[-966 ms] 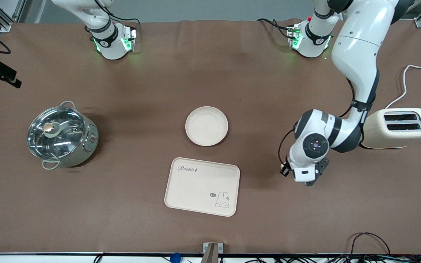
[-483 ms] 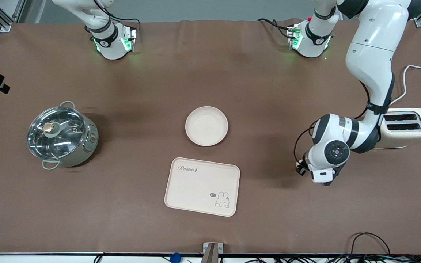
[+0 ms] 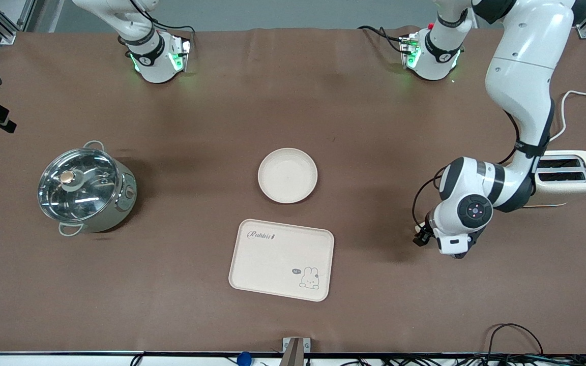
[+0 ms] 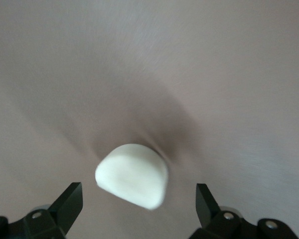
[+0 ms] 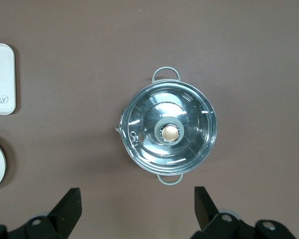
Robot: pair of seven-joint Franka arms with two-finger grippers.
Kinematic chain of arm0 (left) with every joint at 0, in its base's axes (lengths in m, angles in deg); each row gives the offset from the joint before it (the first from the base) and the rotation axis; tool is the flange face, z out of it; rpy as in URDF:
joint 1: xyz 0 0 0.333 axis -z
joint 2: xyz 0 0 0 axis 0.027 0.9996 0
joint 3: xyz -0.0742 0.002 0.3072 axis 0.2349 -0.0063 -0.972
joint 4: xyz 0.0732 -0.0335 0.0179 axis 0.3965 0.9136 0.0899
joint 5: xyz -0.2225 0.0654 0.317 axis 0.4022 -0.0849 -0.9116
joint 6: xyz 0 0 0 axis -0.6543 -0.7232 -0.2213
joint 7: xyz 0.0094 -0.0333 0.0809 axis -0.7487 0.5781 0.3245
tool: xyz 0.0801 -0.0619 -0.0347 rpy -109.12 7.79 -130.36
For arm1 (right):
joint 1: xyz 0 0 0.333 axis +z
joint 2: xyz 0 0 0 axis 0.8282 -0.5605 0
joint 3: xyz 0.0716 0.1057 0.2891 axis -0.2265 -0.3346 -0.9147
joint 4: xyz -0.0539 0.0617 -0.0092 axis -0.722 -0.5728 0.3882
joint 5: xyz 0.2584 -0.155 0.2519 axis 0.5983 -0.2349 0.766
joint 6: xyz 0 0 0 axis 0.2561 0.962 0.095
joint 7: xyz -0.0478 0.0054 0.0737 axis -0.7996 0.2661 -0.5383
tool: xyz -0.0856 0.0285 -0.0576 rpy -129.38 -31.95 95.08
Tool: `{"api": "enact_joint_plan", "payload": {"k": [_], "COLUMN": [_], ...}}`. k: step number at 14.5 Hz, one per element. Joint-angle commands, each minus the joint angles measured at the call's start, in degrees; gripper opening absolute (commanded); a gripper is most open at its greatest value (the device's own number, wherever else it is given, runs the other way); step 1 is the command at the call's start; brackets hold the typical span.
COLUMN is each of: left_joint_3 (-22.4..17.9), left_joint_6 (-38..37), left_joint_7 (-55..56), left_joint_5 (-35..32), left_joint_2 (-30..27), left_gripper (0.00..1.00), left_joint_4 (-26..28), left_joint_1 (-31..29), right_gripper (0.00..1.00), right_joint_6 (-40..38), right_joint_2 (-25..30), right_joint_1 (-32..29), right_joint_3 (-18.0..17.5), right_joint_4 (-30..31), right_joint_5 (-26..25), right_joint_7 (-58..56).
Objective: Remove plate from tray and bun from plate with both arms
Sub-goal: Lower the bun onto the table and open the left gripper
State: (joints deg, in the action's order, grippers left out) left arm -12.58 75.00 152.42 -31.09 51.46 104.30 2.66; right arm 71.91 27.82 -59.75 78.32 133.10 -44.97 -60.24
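Observation:
The bun [image 4: 133, 175], a small pale half-round lump, lies on the brown table cloth in the left wrist view. My left gripper [image 4: 138, 199] is open just above it, with one black finger [image 4: 70, 201] on each side and clear of it. In the front view the left arm's wrist [image 3: 460, 219] hangs low over the table between the tray and the toaster and hides the bun. The round cream plate [image 3: 287, 175] sits empty at the table's middle. My right gripper [image 5: 137, 201] is open and empty, high over the pot.
A rectangular cream tray with a rabbit drawing [image 3: 282, 259] lies nearer the front camera than the plate. A steel pot with a glass lid [image 3: 84, 188] stands toward the right arm's end. A cream toaster [image 3: 567, 175] stands beside the left arm's wrist.
The left arm's hand has moved toward the toaster end of the table and now hangs over the bun. Plate, tray and pot have not moved.

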Motion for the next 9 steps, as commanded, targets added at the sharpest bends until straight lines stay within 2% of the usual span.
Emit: {"api": "enact_joint_plan", "payload": {"k": [1,5,9], "left_joint_3": [0.64,0.81,0.82], "left_joint_6": [-5.9,-14.09,-22.79], "left_joint_7": [-7.2,-15.84,-28.22], "left_joint_5": [-0.98,-0.1,1.38], "left_joint_2": [-8.05,-14.91,-21.94], "left_gripper": [1.0,1.0,1.0], "left_joint_4": [0.47,-3.31,-6.56], "left_joint_1": [-0.43,-3.32,-3.77], "right_gripper": [1.0,1.0,1.0], "right_joint_6": [-0.28,-0.72,-3.34], "right_joint_2": [0.05,-0.12,-0.39], "right_joint_1": [-0.02,1.29,0.94], "right_joint_3": [-0.79,-0.88,-0.53], "right_joint_4": [-0.59,-0.86,-1.03], "right_joint_5": [-0.42,-0.59,0.1], "right_joint_7": [0.91,-0.32,0.12]}}
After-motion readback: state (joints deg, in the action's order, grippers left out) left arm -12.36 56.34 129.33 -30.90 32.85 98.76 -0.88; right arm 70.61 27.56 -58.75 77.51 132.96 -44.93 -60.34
